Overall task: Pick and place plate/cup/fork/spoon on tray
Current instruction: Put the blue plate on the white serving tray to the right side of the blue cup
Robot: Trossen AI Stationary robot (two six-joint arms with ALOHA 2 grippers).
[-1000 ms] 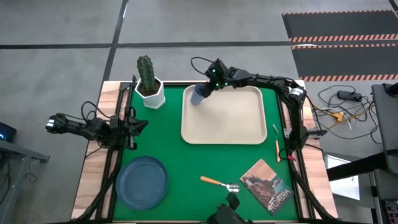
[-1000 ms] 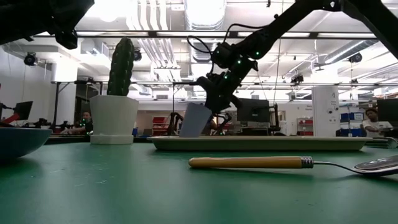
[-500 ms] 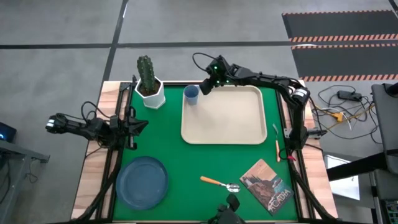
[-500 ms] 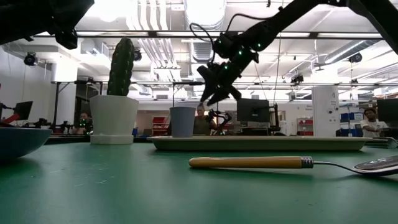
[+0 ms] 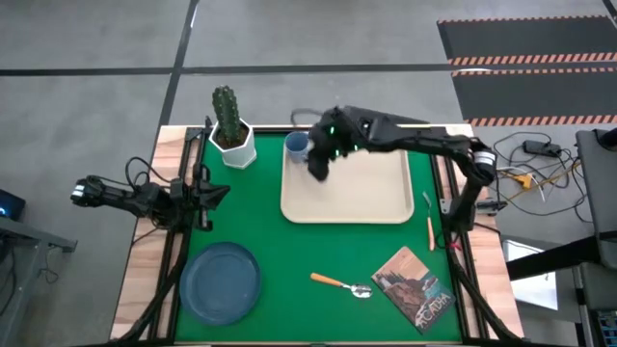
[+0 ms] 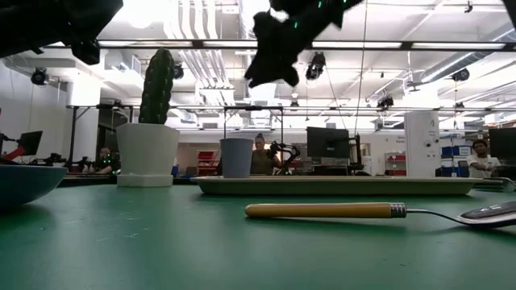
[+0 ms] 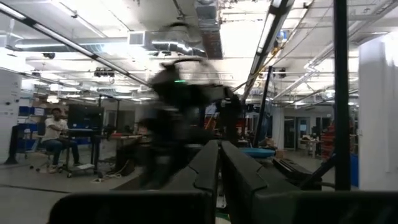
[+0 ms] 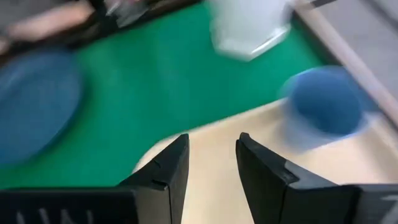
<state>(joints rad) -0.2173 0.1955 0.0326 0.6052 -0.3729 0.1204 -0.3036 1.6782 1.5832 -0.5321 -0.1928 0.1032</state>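
Note:
The light-blue cup (image 5: 297,145) stands upright on its base in the far left corner of the cream tray (image 5: 366,198); it also shows in the low view (image 6: 236,157) and the right wrist view (image 8: 326,106). My right gripper (image 5: 316,166) is open and empty, high over the tray's left part, near the cup (image 6: 270,52). The dark-blue plate (image 5: 221,281) lies on the mat at the near left. The spoon (image 5: 342,285) lies near the front edge. The fork (image 5: 430,226) lies right of the tray. My left gripper (image 5: 207,193) waits shut at the table's left.
A cactus in a white pot (image 5: 231,135) stands left of the cup at the far left. A book (image 5: 416,287) lies at the near right. The green mat (image 5: 289,251) between tray, plate and spoon is bare.
My right gripper has let go of the cup, risen well above the tray and moved toward the table's near edge. The cup, tilted in the fingers a second ago, now stands upright on its base in the tray's far left corner.

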